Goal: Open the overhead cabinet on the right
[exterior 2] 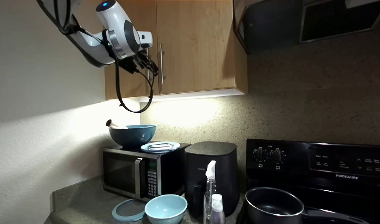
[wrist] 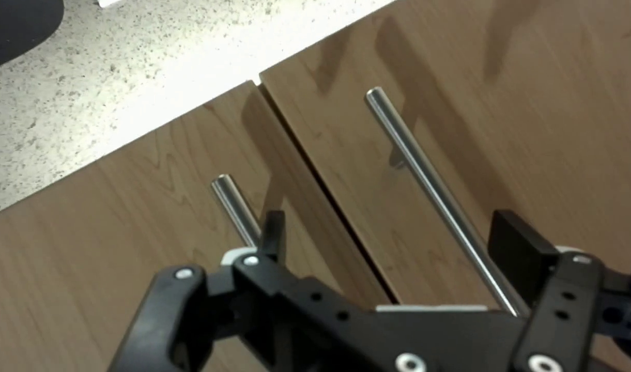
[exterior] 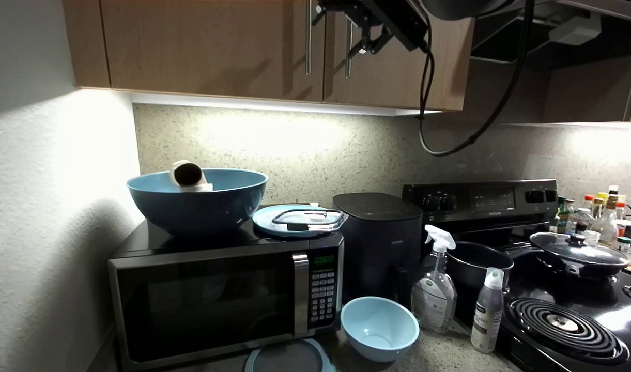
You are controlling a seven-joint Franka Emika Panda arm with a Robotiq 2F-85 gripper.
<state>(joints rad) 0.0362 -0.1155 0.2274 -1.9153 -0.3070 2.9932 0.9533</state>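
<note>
The overhead cabinet on the right has a flat light-brown wood door (exterior: 413,77), shut, also showing in an exterior view (exterior 2: 196,46) and at the left of the wrist view (wrist: 113,248), whose picture is upside down. Its vertical bar handle (exterior: 349,51) looks metallic; it also shows in an exterior view (exterior 2: 161,63). In the wrist view one black finger covers part of this handle (wrist: 235,206). My gripper (wrist: 395,237) is open and empty, in front of the gap between the doors. It also shows in both exterior views (exterior: 338,33) (exterior 2: 152,66). Contact with the handles cannot be told.
The wider wall cabinet door (exterior: 201,51) is shut; its handle (wrist: 429,175) appears between my fingers in the wrist view. A range hood (exterior: 553,36) adjoins at right. Below are a microwave (exterior: 212,305), a large blue bowl (exterior: 196,206) and a black air fryer (exterior: 380,248). A cable loop (exterior 2: 151,96) hangs from the arm.
</note>
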